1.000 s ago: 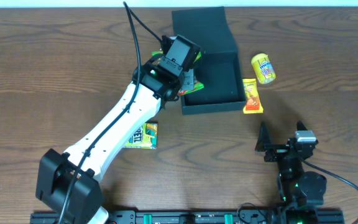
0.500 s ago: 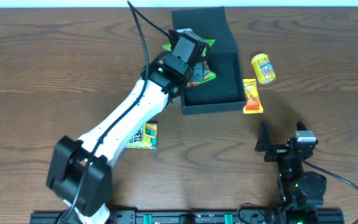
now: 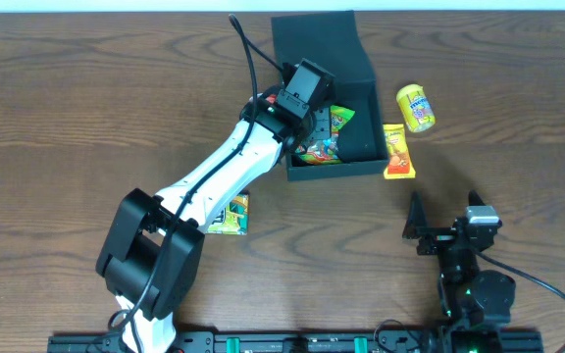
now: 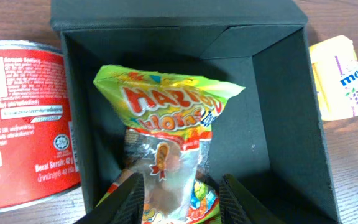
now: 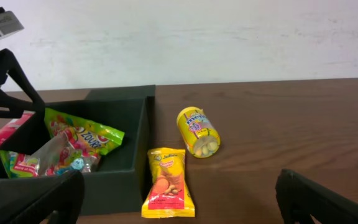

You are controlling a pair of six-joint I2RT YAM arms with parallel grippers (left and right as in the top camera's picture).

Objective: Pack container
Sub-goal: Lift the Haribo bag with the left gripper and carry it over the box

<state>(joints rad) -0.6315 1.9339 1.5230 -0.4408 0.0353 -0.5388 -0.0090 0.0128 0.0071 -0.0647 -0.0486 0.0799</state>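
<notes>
My left claw [image 4: 182, 190] is opening and has let go of a crinkly green and orange snack bag [image 4: 166, 106], which lies inside the dark teal-black matte square box [image 4: 284, 130]. The box sits on the wooden bench [image 3: 86, 118] at the upper middle of the overhead frame, its flat lid open toward the top edge. A red printed can [image 4: 23, 118] stands just outside the box's left wall in my left wrist view. A yellow canister [image 3: 415, 106] and a yellow-orange packet [image 3: 396, 150] lie right of the box. My right claw [image 5: 179, 202] is spread wide at the lower right, holding nothing.
</notes>
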